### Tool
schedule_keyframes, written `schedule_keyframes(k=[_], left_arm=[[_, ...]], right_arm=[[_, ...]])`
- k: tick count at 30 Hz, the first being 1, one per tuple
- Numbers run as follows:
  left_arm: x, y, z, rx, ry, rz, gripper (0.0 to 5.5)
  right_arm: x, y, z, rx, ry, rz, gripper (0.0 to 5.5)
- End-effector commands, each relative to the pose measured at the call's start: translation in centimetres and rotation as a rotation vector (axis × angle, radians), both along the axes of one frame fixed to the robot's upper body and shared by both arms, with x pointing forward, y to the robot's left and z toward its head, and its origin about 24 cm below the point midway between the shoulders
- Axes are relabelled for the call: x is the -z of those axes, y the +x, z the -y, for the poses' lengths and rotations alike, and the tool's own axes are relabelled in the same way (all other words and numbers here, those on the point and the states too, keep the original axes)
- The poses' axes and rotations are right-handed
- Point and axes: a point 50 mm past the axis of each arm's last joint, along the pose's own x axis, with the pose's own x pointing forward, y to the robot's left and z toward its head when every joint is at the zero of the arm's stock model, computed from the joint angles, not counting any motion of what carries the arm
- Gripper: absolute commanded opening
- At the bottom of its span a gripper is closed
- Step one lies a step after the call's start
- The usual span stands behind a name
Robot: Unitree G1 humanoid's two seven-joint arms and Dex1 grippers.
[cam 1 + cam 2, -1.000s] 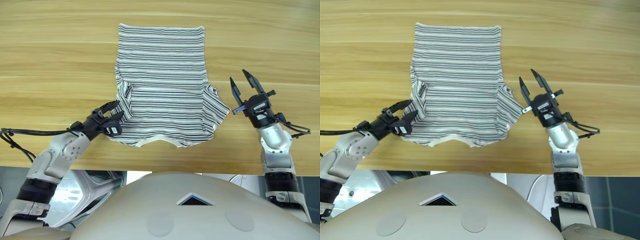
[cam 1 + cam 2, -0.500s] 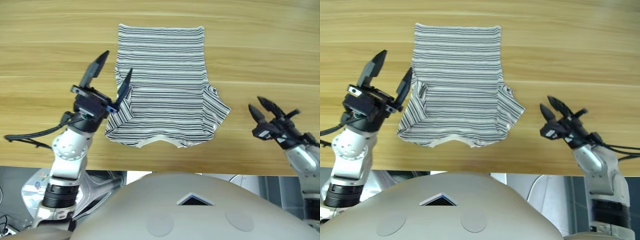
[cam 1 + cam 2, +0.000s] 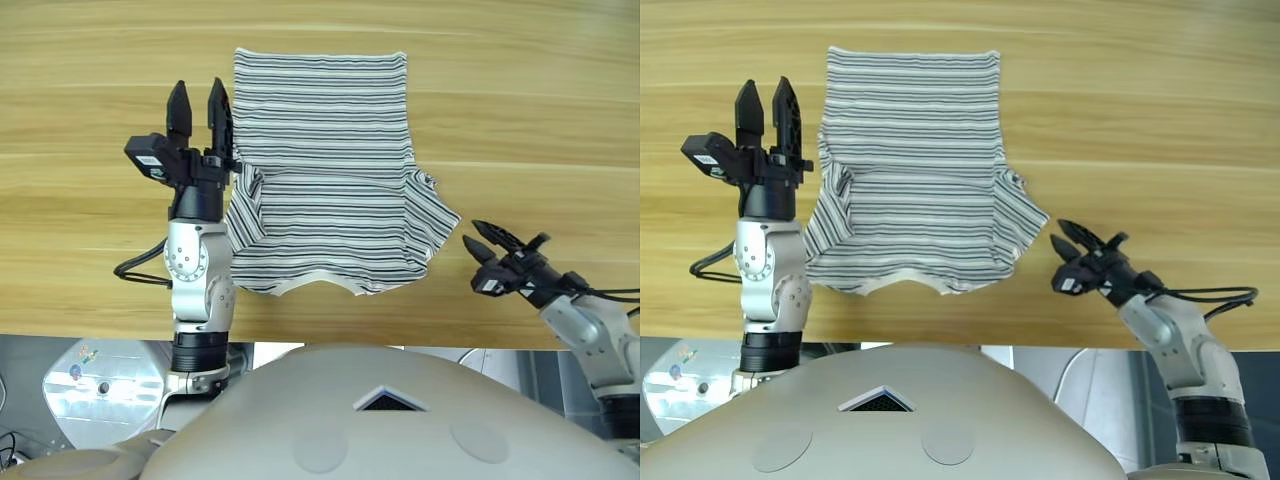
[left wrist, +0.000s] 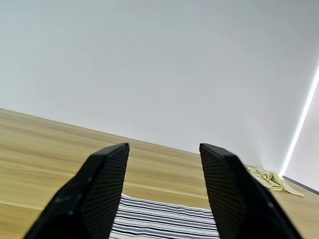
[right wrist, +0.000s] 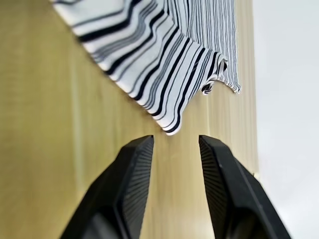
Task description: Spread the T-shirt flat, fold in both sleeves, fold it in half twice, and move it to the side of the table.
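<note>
– Fingers: how many, and how do they stand?

– Four in all, two on each gripper. The left gripper (image 3: 198,100) is raised above the table (image 3: 90,60), its two black fingers pointing up and away, parted and holding nothing. The right gripper (image 3: 475,236) sits low near the table's near edge, its two fingers also spread with nothing between them.

– And the shirt, set against those fingers?

– One T-shirt (image 3: 325,150), striped black and white, lies at the middle of the table, hem toward the far side and neckline toward the robot. The left gripper stands just beside its left edge, where the left sleeve (image 3: 245,195) is bunched in against the body. I cannot tell whether metal and cloth touch there. In the left wrist view, striped fabric shows low between the two fingers.

– The right side?

– The right sleeve (image 3: 438,212) sticks out sideways. The right gripper points at its tip from just beside it, apart from the cloth. In the right wrist view, the sleeve's corner (image 5: 172,130) lies directly ahead of the gap between the fingers.

– Anything farther out?

– One pale yellowish cloth (image 4: 269,177), far off along the table.
</note>
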Motion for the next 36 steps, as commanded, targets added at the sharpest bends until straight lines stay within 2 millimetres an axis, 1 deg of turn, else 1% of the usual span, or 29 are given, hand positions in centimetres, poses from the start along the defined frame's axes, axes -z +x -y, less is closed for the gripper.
schedule_keyframes(k=[1, 4, 9, 12, 16, 18, 20, 23, 31, 36], left_arm=[[-0.5, -0.3, 0.8, 0.037, 0.022, 0.023, 2.62], [-0.6, -0.4, 1.1, 0.052, 0.027, 0.028, 2.62], [-0.8, -0.6, 1.6, 0.069, 0.031, 0.035, 2.62], [-1.0, -0.7, 1.9, 0.083, 0.036, 0.043, 2.62], [-0.9, -0.7, 1.5, 0.062, 0.038, 0.036, 2.62], [-0.9, -0.7, 1.5, 0.055, 0.036, 0.035, 2.62], [-0.9, -0.7, 1.6, 0.058, 0.036, 0.037, 2.62], [-1.1, -0.7, 1.8, 0.066, 0.035, 0.041, 2.62], [-1.3, -0.9, 2.1, 0.080, 0.033, 0.042, 2.62], [-1.3, -1.0, 2.1, 0.079, 0.032, 0.039, 2.62]], right_arm=[[0.5, 1.2, -0.6, -0.020, -0.009, 0.023, 1.67], [0.6, 1.6, -0.9, -0.032, -0.004, 0.027, 1.67], [0.7, 1.6, -0.8, -0.033, -0.005, 0.025, 1.67], [0.5, 0.8, -0.1, -0.012, -0.006, 0.017, 1.67], [-0.7, -0.6, 1.0, -0.002, -0.018, 0.015, 1.67], [-0.7, -1.1, 0.8, -0.026, -0.021, -0.018, 1.67], [-0.2, -1.3, 0.5, -0.046, -0.020, -0.045, 1.67], [0.7, -1.0, -0.1, -0.074, -0.026, -0.065, 1.67], [1.4, 0.6, -1.3, -0.100, -0.001, -0.051, 1.67], [1.7, 1.3, -1.1, -0.086, 0.004, -0.036, 1.67]])
